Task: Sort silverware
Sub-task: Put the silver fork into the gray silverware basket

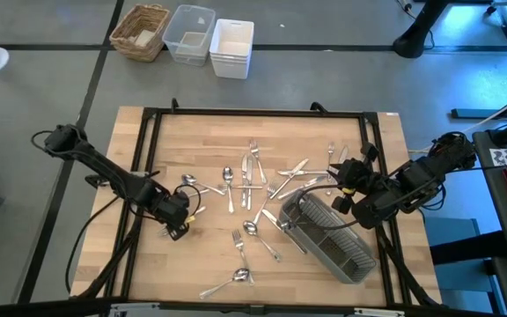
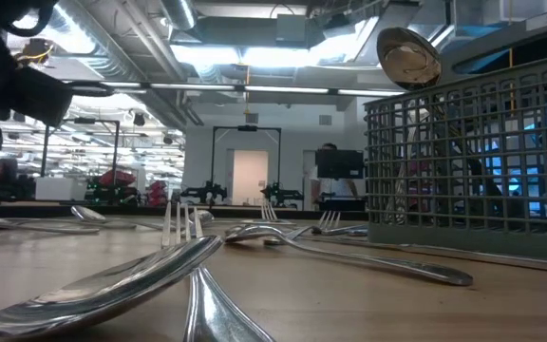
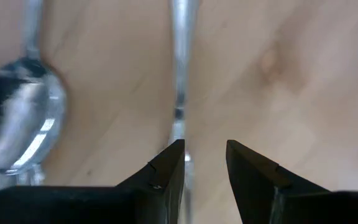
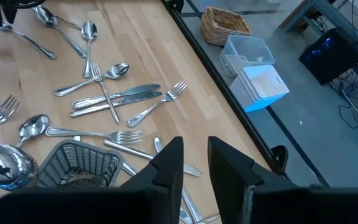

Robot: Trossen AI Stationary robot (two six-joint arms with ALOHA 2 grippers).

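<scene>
Silverware lies scattered flat over the wooden table (image 1: 148, 264): forks, spoons and knives around the middle (image 1: 252, 176) and several more near the front (image 1: 240, 255). A grey slatted caddy (image 1: 328, 233) lies at the right, with a spoon (image 2: 408, 57) standing in it, bowl up. My left gripper (image 1: 179, 220) is open, pointing down low over the table's left part. A slim handle (image 3: 180, 62) runs along the inner edge of one finger (image 3: 166, 177), with a spoon bowl (image 3: 23, 118) beside it. My right gripper (image 4: 194, 165) is open, with nothing between its fingers, raised above the caddy (image 4: 79, 165). My left gripper's fingers point down with the slim handle (image 3: 187, 171) at the edge of the gap, half under one finger. Nothing is pinched between the fingers. Whether that finger touches the handle I cannot tell.
A black frame (image 1: 253, 113) borders the table. Beyond the far edge, on the floor, stand a wicker basket (image 1: 142, 31), a clear bin (image 1: 190, 33) and a white bin (image 1: 232, 48). Two spoons (image 1: 187, 181) lie just beyond my left gripper.
</scene>
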